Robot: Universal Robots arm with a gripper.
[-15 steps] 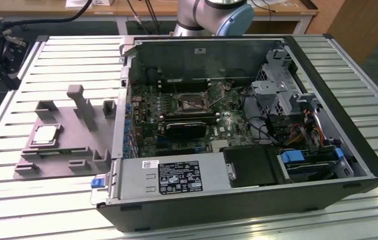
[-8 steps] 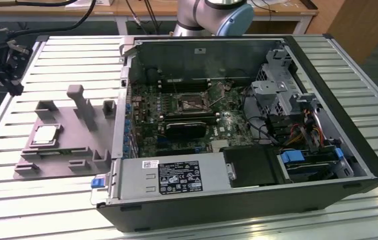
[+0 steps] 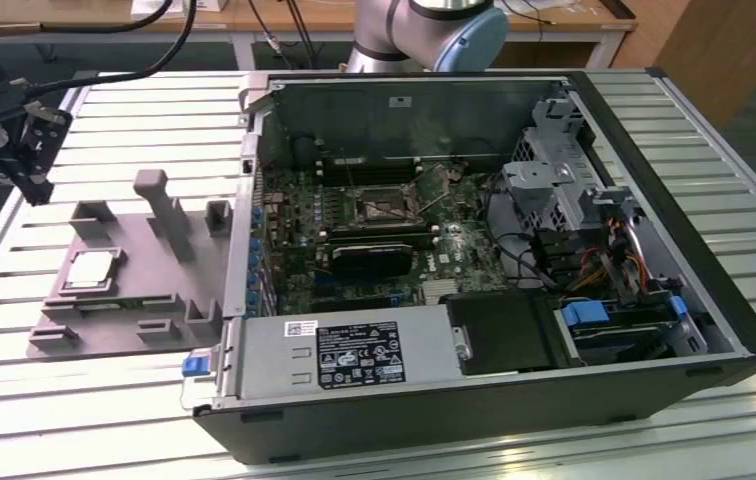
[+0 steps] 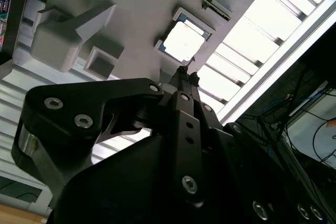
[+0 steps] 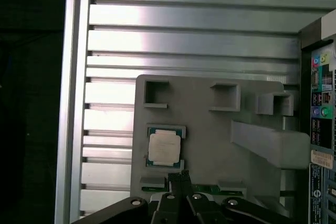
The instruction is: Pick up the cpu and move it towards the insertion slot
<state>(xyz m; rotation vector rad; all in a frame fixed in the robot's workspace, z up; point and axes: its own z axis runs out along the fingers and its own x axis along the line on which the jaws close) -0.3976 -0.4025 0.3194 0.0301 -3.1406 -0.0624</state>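
Exterior view high, wrist views share fixture [image 5: 210, 135]

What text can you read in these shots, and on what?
Nothing is legible.
PSU label: print too small to read.
PSU sticker: too small to read.
Case wall sticker: too small to read.
Rear panel labels: blurred.
CPU: faint marks on the lid, unreadable.

hand [image 5: 179, 173] | fingers closed together | held aloft, pointing downward
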